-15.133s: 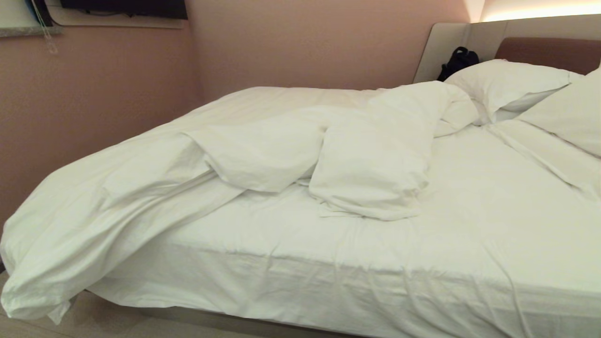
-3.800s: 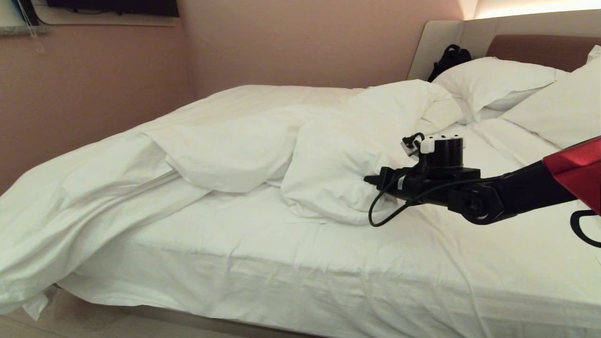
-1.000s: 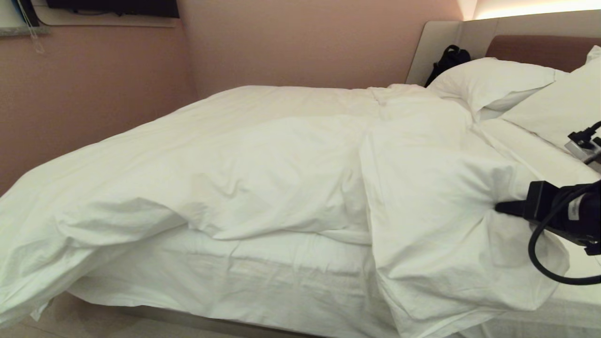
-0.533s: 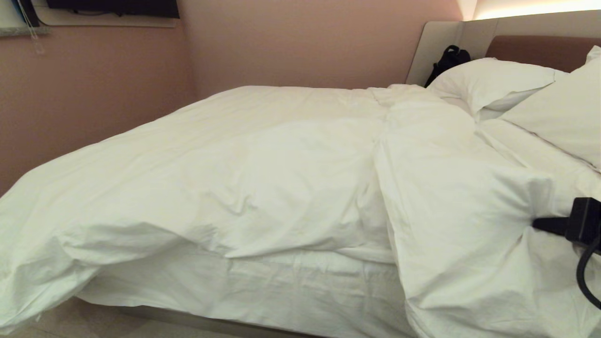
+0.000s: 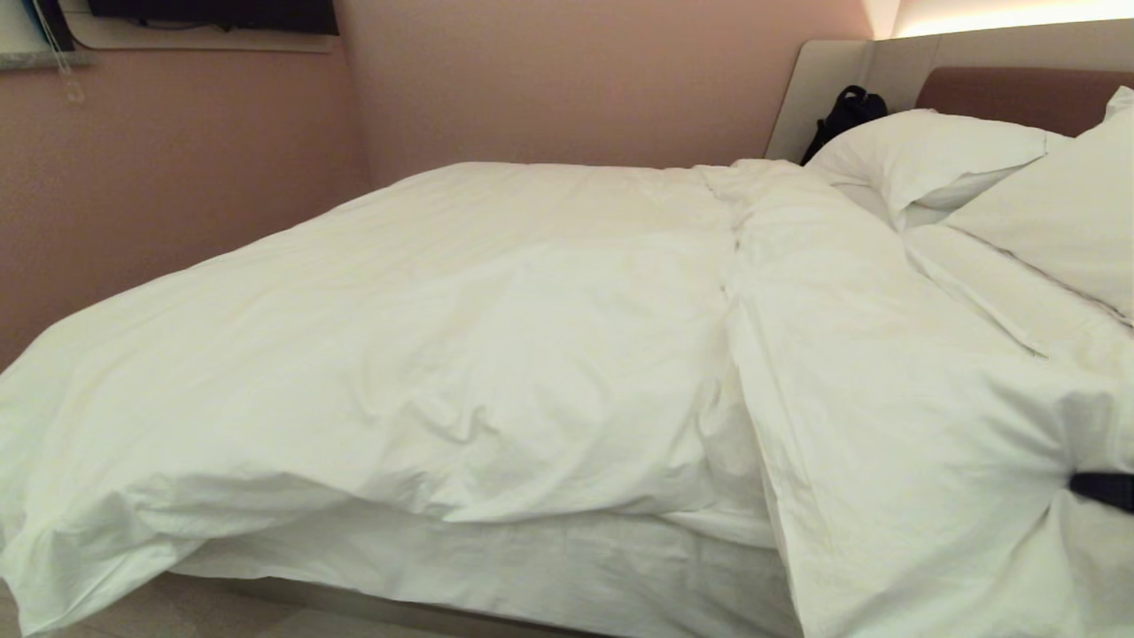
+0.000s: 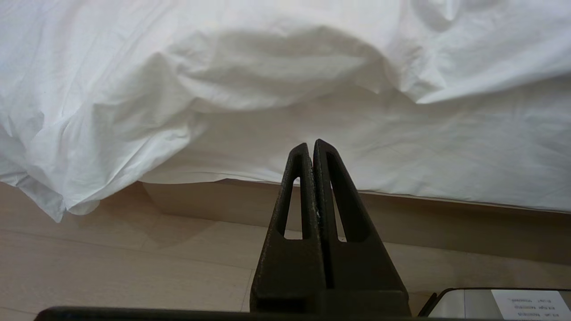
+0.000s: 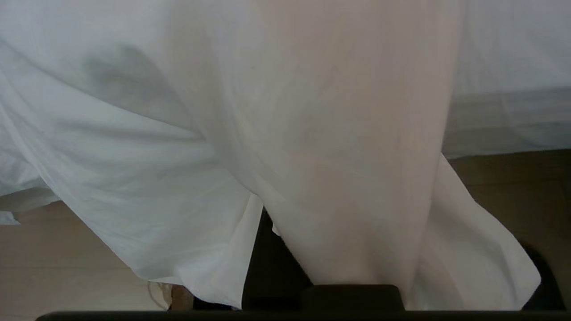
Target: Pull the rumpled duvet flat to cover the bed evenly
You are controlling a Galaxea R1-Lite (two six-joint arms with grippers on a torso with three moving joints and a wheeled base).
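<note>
Across the large low bed (image 5: 567, 576) with its white mattress sheet: thick, puffy white cotton duvet (image 5: 496, 354), finely wrinkled, long axis running from the foot at the head view's left towards the padded beige-and-brown headboard (image 5: 1019, 93) at the right. Spread over most of the mattress, with a long fold line down the middle; foot-end corner drooping towards the pale wooden floor (image 6: 111, 258); near-right portion pulled over the bed's near edge and hanging down. A strip of sheet showing below the duvet's near hem.

At the head view's right edge: black right gripper (image 5: 1103, 489), only its tip visible, clamped tight on a bunch of duvet, cloth draped thickly over the fingers in the right wrist view. Down by the bed's near side, above the floor: black left gripper (image 6: 312, 147), fingers pressed together with nothing between them, touching nothing.

By the headboard: plump white pillows (image 5: 939, 155), just beyond the duvet's top end; a black bag (image 5: 846, 111) behind them.
</note>
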